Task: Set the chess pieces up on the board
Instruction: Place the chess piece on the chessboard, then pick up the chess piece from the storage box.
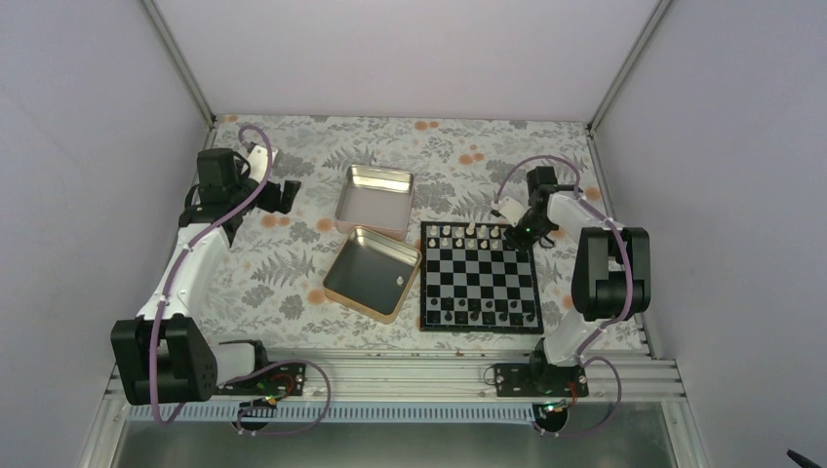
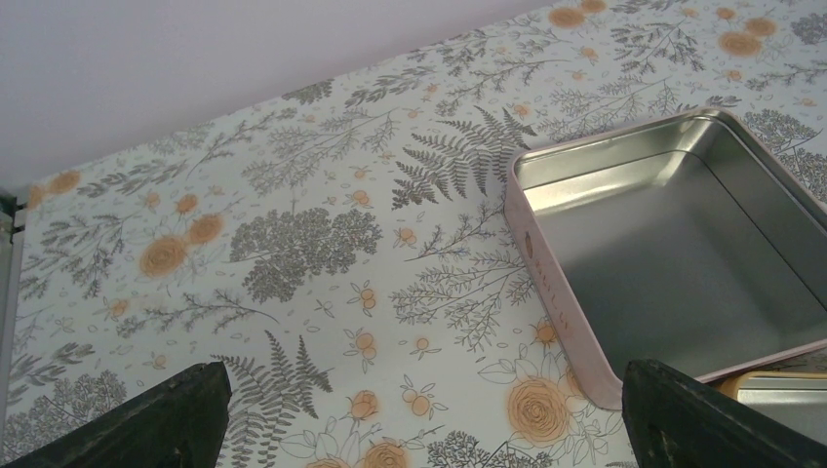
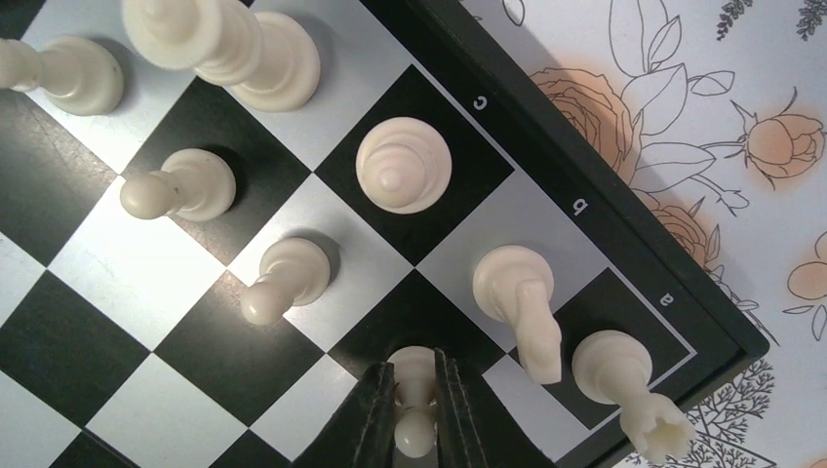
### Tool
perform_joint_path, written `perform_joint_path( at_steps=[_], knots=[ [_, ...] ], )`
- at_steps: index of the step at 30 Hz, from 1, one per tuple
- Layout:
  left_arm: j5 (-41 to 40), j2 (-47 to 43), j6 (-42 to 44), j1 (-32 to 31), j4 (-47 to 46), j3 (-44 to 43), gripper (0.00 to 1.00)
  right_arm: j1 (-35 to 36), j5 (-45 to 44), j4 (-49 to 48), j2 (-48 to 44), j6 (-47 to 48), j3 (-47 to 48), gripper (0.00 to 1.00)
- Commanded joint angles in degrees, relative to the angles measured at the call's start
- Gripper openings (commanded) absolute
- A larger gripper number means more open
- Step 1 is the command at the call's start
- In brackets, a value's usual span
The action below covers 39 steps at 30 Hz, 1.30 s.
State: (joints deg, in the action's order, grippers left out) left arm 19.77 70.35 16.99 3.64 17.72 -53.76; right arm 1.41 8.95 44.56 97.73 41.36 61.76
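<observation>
The board (image 1: 482,283) lies right of centre, with several cream chess pieces (image 1: 475,234) along its far rows. At that far right corner my right gripper (image 1: 517,232) is part open around a white pawn (image 3: 415,421), its fingers (image 3: 371,419) on either side of the pawn's neck over a black square. Close by stand a rook (image 3: 624,375), a knight (image 3: 517,292), a bishop (image 3: 402,164) and two more pawns (image 3: 288,278). My left gripper (image 1: 286,193) hangs open over the cloth at the far left, with nothing between its fingers (image 2: 185,414).
Two shallow metal tins (image 1: 375,198) (image 1: 371,273) sit left of the board; the far one (image 2: 673,253) is just right of my left gripper. Dark pieces (image 1: 478,314) line the board's near rows. The board's rim (image 3: 546,146) meets floral cloth.
</observation>
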Motion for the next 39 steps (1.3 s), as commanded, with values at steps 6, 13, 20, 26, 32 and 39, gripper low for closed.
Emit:
perform_joint_path(
  at_steps=[6,13,20,26,32,39],
  knots=[
    [0.36,-0.38,0.28,0.25,-0.41,-0.31,1.0,-0.38,2.45,0.21,-0.8,1.27,1.06,0.27],
    [0.36,-0.39,0.26,0.23,-0.45,-0.34,1.0,1.6,1.9,7.95,-9.94,-0.39,3.98,0.28],
    [0.93,0.0,0.24,0.23,-0.09,-0.65,1.0,17.84,-1.6,18.04,-16.49,-6.27,15.02,0.29],
    [0.42,-0.73,0.14,0.23,0.0,-0.74,1.0,31.85,-1.21,17.69,-11.67,-8.61,21.03,0.28],
    [0.18,-0.57,0.1,0.23,-0.03,-0.72,1.0,41.81,-1.43,15.42,-3.41,-9.0,22.4,0.28],
    [-0.02,-0.43,0.14,0.23,-0.08,-0.74,1.0,49.09,-4.26,14.95,7.79,-10.08,28.63,0.28]
  ],
)
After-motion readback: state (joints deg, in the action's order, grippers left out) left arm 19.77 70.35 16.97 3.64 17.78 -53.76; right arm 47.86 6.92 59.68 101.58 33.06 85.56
